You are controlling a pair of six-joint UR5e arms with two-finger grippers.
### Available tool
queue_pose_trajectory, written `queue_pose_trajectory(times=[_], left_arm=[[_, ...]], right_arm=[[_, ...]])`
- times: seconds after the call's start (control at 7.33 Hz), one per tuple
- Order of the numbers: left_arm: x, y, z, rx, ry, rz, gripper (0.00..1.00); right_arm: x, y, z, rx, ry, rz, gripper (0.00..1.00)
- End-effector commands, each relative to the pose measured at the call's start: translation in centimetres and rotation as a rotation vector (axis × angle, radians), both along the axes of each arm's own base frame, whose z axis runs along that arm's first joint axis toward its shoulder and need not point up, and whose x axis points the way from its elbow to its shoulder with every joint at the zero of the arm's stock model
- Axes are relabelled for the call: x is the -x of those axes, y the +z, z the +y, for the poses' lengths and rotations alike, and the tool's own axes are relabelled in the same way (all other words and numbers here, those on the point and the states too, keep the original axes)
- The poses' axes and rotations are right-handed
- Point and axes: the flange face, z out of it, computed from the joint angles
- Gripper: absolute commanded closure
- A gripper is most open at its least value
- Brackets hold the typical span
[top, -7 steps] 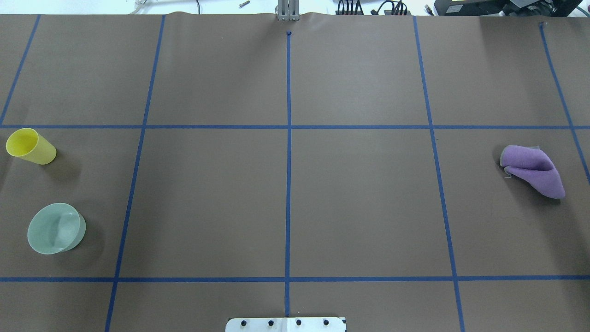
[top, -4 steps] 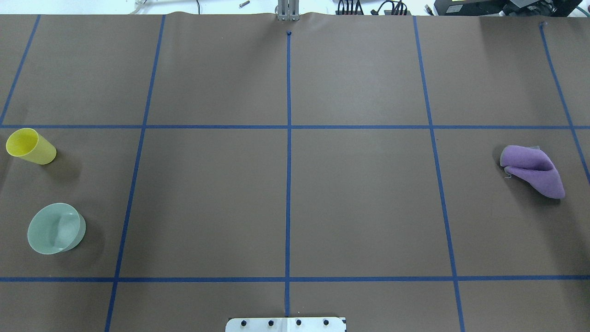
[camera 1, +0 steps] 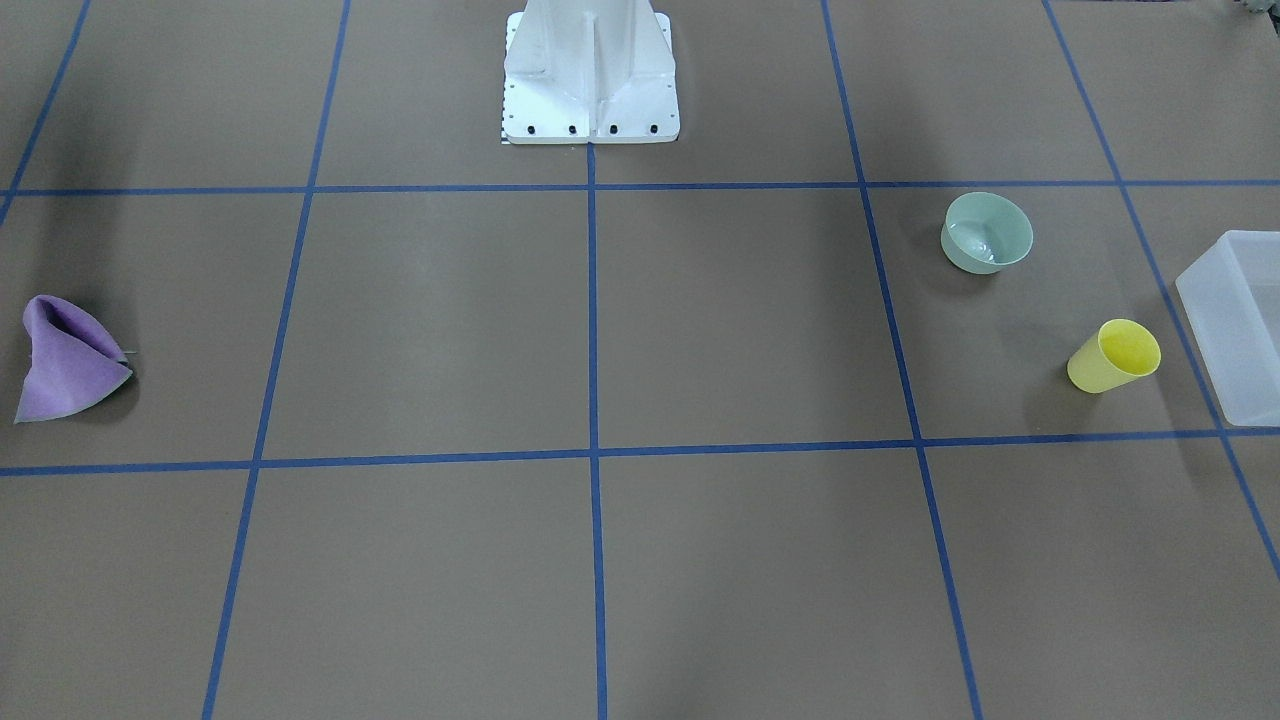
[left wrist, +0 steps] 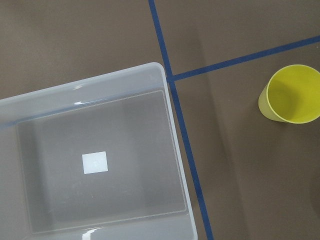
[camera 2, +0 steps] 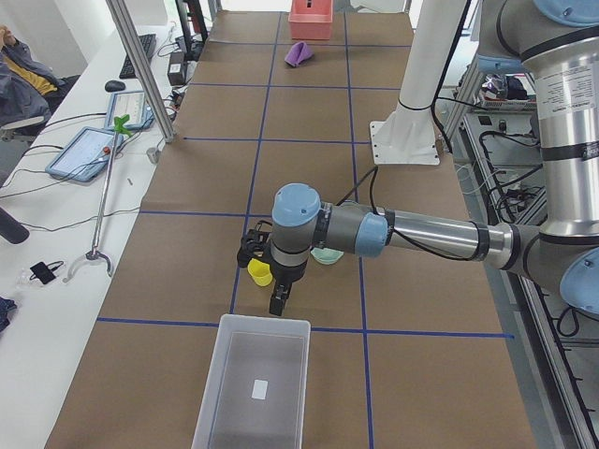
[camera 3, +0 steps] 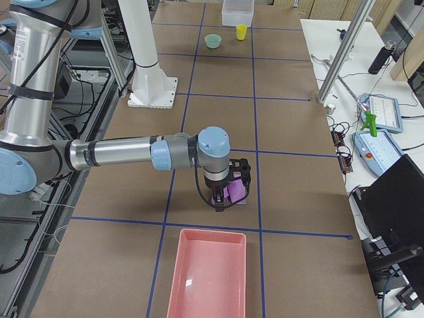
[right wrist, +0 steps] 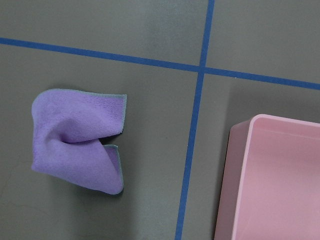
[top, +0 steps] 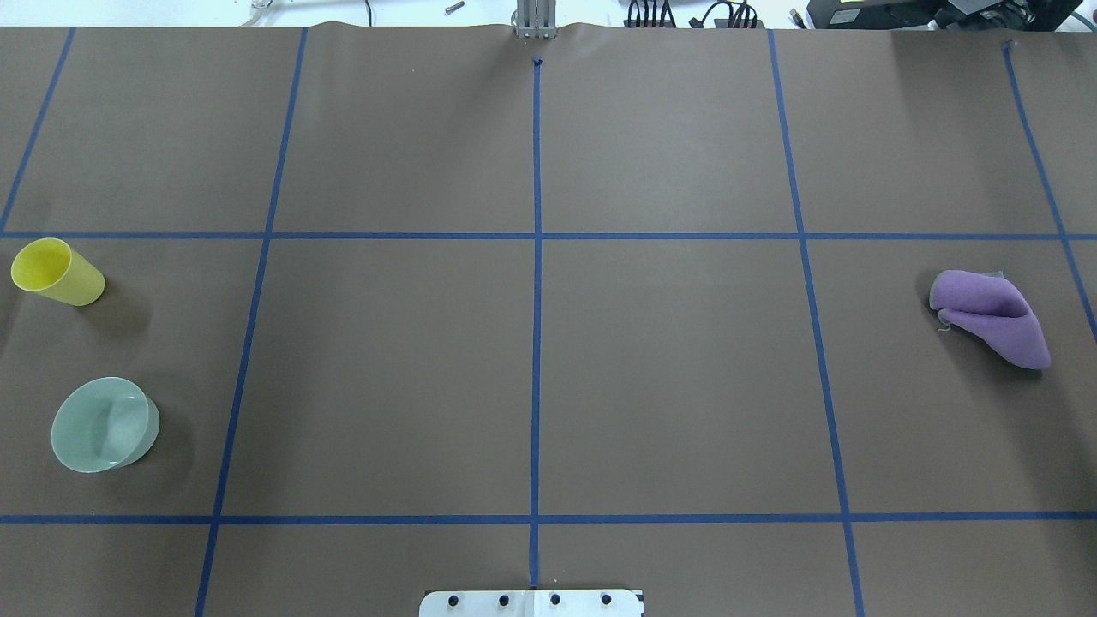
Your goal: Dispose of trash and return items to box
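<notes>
The yellow cup [top: 56,272] stands upright at the table's left end, with the mint-green bowl [top: 104,424] nearer the robot base. Both also show in the front view, the cup [camera 1: 1113,357] and the bowl [camera 1: 987,233]. The frosted box [camera 2: 221,374] is empty, just past the cup [left wrist: 291,95]. A crumpled purple cloth [top: 990,315] lies at the right end. My left gripper [camera 2: 277,301] hovers above the cup and the box's near rim [left wrist: 170,100]. My right gripper [camera 3: 218,202] hovers over the cloth [right wrist: 80,140]. Both show only in the side views; the left is open, and I cannot tell whether the right is open or shut.
An empty pink tray [camera 3: 177,278] lies beyond the cloth at the right end, its corner in the right wrist view [right wrist: 240,150]. The white robot base [camera 1: 590,80] stands at the table's near middle edge. Blue tape lines grid the brown table [top: 668,377].
</notes>
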Motion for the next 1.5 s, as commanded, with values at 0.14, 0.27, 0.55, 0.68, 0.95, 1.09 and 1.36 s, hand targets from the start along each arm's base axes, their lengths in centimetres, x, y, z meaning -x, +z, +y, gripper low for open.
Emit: queue_pose_trajectory(times=[0.14, 0.27, 0.55, 0.68, 0.95, 1.09, 1.36], left_arm=[[-10.3, -1.8, -0.8, 0.072, -0.071, 0.081, 0.02], [-12.5, -1.7, 0.5, 0.08, -0.067, 0.11, 0.02], [-15.5, -1.1, 1.6, 0.066, -0.042, 0.143, 0.02], [-17.3, -1.0, 2.0, 0.077, -0.043, 0.168, 0.02], [-21.7, -1.5, 3.4, 0.083, -0.008, 0.184, 0.03], [-24.0, -1.3, 4.4, 0.087, 0.038, 0.168, 0.03], [-25.7, -0.3, 4.8, 0.063, 0.059, 0.135, 0.03]], right_arm=[[0.2, -0.1, -0.1, -0.003, -0.004, -0.002, 0.0], [0.2, -0.2, -0.1, -0.004, -0.005, -0.003, 0.0], [0.6, -0.5, -0.2, -0.013, -0.018, -0.01, 0.0], [0.7, -0.5, -0.2, -0.012, -0.021, -0.021, 0.0], [1.7, -0.4, -0.2, -0.011, -0.046, -0.02, 0.0], [2.0, -0.4, -0.3, -0.006, -0.051, -0.02, 0.0], [2.2, -0.3, -0.3, -0.003, -0.054, -0.02, 0.0]])
